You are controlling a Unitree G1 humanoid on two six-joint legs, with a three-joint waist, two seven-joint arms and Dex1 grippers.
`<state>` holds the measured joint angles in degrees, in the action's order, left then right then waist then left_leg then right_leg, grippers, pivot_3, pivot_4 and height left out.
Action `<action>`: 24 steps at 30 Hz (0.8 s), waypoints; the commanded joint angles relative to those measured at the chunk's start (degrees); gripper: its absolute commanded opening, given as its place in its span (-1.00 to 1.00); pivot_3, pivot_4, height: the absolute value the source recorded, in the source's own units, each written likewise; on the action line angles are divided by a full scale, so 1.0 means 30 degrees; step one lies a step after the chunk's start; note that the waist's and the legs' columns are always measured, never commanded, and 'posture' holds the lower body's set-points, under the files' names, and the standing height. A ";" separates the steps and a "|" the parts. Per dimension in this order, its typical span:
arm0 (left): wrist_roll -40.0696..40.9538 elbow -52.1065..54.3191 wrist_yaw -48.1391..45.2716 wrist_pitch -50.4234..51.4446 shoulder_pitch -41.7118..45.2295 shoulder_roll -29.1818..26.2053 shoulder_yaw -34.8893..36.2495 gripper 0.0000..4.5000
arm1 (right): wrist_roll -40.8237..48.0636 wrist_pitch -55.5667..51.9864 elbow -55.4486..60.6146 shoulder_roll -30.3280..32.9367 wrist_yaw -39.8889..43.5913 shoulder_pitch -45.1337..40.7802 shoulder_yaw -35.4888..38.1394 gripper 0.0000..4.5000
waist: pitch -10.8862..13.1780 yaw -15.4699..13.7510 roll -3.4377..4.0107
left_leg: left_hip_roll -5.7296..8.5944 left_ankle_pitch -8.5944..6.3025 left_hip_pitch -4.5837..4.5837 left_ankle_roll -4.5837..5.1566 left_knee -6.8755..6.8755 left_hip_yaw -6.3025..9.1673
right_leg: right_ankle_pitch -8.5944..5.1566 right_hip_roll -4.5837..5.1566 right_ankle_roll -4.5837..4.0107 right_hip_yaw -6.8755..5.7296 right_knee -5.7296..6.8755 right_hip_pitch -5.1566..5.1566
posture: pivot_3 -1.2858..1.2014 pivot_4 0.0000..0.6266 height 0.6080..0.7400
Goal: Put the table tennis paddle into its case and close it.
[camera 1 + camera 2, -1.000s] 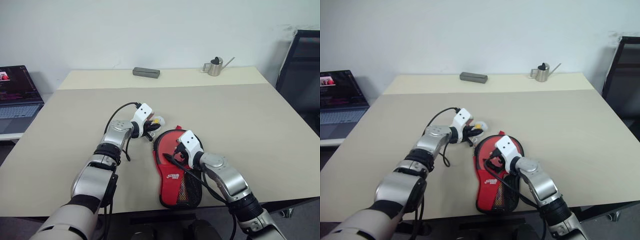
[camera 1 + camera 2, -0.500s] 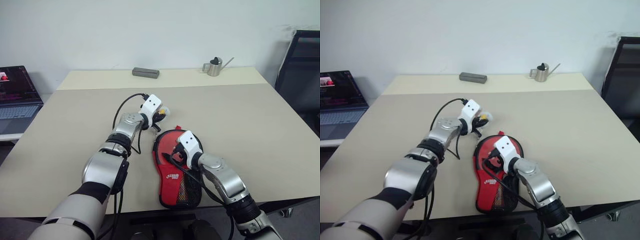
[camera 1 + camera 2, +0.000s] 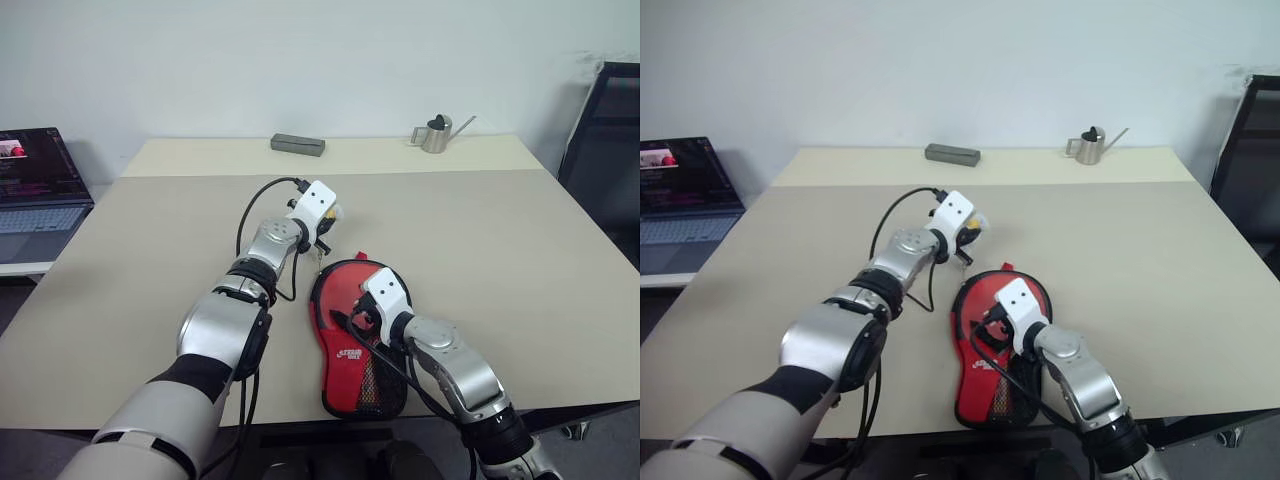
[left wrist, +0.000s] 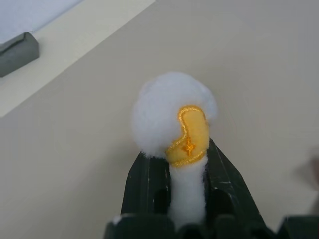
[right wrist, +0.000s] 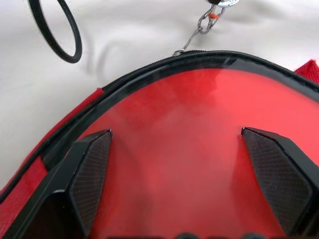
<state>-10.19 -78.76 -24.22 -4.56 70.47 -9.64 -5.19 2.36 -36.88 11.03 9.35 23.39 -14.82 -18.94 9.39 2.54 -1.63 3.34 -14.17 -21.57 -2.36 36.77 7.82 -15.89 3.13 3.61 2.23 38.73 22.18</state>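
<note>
So the case (image 3: 352, 340) is lying near the table (image 3: 520, 260) front edge, handle end pointing toward it; left gripper (image 4: 185, 164) is pinching the plush charm (image 4: 174, 117); right gripper (image 5: 174, 189) is spread wide over it.

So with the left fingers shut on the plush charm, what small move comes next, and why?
Probably keep drawing the plush charm along the case rim: a chain links it to the zip, and the right gripper, fingers open, lies on the red case, steadying it.

Bright, even indoor light; soft shadows on table (image 3: 500, 240); right wrist close-up slightly hazy.
</note>
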 commanded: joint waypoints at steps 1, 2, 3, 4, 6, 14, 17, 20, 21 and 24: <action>-0.0476 0.0238 0.0628 -0.0541 0.0822 0.0441 0.0094 -0.89 | -0.0018 -0.2234 -0.0715 0.0565 -0.0068 0.1617 -0.0332 1.00 | -0.0001 -0.0055 -0.0002 | 0.0001 -0.0001 -0.0010 -0.0001 0.0000 -0.0001 | 0.0000 0.0000 0.0001 -0.0010 -0.0010 0.0001 | 0.03 -0.52 1.00; -0.0569 0.0218 0.0777 -0.0525 0.0848 0.0628 0.0087 -0.89 | -0.0005 -0.2379 -0.0443 0.0603 -0.0125 0.1800 -0.0303 1.00 | 0.0000 -0.0065 -0.0002 | 0.0001 -0.0001 -0.0014 -0.0002 0.0000 -0.0001 | 0.0000 0.0000 0.0001 -0.0011 -0.0016 0.0003 | 0.03 -0.52 1.00; -0.0643 0.0207 0.0869 -0.0519 0.0865 0.0743 0.0099 -0.89 | 0.0007 -0.2500 -0.0224 0.0628 -0.0174 0.1938 -0.0295 1.00 | -0.0001 -0.0083 -0.0003 | 0.0002 -0.0002 -0.0017 -0.0002 -0.0003 -0.0002 | 0.0000 0.0000 0.0001 -0.0010 -0.0020 0.0004 | 0.03 -0.52 1.00; -0.0803 0.0187 0.1015 -0.0539 0.0890 0.0925 0.0035 -0.89 | 0.0015 -0.2646 0.0052 0.0664 -0.0258 0.2147 -0.0267 1.00 | -0.0001 -0.0109 -0.0003 | 0.0002 -0.0004 -0.0021 -0.0004 -0.0009 0.0000 | -0.0001 0.0000 0.0002 -0.0015 -0.0030 0.0003 | 0.03 -0.52 1.00; -0.1070 0.0152 0.1269 -0.0540 0.0920 0.1204 -0.0029 -0.89 | 0.0043 -0.2892 0.0518 0.0705 -0.0438 0.2501 -0.0220 1.00 | -0.0001 -0.0184 -0.0003 | 0.0001 -0.0007 -0.0026 -0.0008 -0.0016 0.0001 | -0.0002 0.0001 0.0003 -0.0020 -0.0047 0.0004 | 0.03 -0.52 1.00; -0.2005 0.0030 0.2414 -0.0454 0.1444 0.1710 -0.0059 -0.89 | 0.0157 -0.3687 0.2063 0.0504 -0.1252 0.3525 -0.0398 1.00 | 0.0000 -0.0235 -0.0008 | 0.0005 -0.0012 -0.0046 -0.0015 -0.0021 0.0005 | -0.0007 0.0004 0.0011 -0.0032 -0.0070 0.0006 | 0.03 -0.52 1.00; -0.2244 -0.0008 0.2632 -0.0415 0.1557 0.1814 -0.0042 -0.89 | 0.0205 -0.3957 0.2598 0.0443 -0.1522 0.3829 -0.0507 1.00 | 0.0001 -0.0234 -0.0009 | 0.0003 -0.0013 -0.0049 -0.0015 -0.0021 0.0005 | -0.0007 0.0006 0.0013 -0.0035 -0.0072 0.0005 | 0.03 -0.52 1.00; -0.2482 -0.0035 0.2826 -0.0409 0.1552 0.1999 -0.0087 -0.89 | 0.0268 -0.4136 0.3060 0.0476 -0.1746 0.4196 -0.0601 1.00 | 0.0002 -0.0258 -0.0010 | 0.0001 -0.0013 -0.0055 -0.0016 -0.0024 0.0011 | -0.0010 0.0007 0.0017 -0.0042 -0.0078 0.0007 | 0.03 -0.52 1.00; -0.2547 -0.0043 0.2880 -0.0400 0.1541 0.2076 -0.0087 -0.89 | 0.0271 -0.4195 0.3247 0.0477 -0.1834 0.4362 -0.0664 1.00 | 0.0002 -0.0258 -0.0010 | 0.0002 -0.0014 -0.0057 -0.0017 -0.0024 0.0008 | -0.0011 0.0007 0.0018 -0.0042 -0.0083 0.0010 | 0.03 -0.52 1.00; -0.2760 -0.0070 0.3079 -0.0346 0.1523 0.2385 -0.0143 -0.89 | 0.0248 -0.4378 0.3747 0.0420 -0.2114 0.4801 -0.0872 1.00 | 0.0002 -0.0278 -0.0011 | 0.0001 -0.0015 -0.0061 -0.0019 -0.0027 0.0011 | -0.0011 0.0008 0.0019 -0.0045 -0.0092 0.0008 | 0.03 -0.52 1.00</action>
<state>-17.93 -79.86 -15.96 -4.62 72.67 -3.05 -5.64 2.99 -44.29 26.16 10.02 17.25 -4.09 -19.56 9.40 1.70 -1.66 3.34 -14.21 -21.76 -2.42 36.69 7.87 -15.93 3.16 3.67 2.08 38.44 22.20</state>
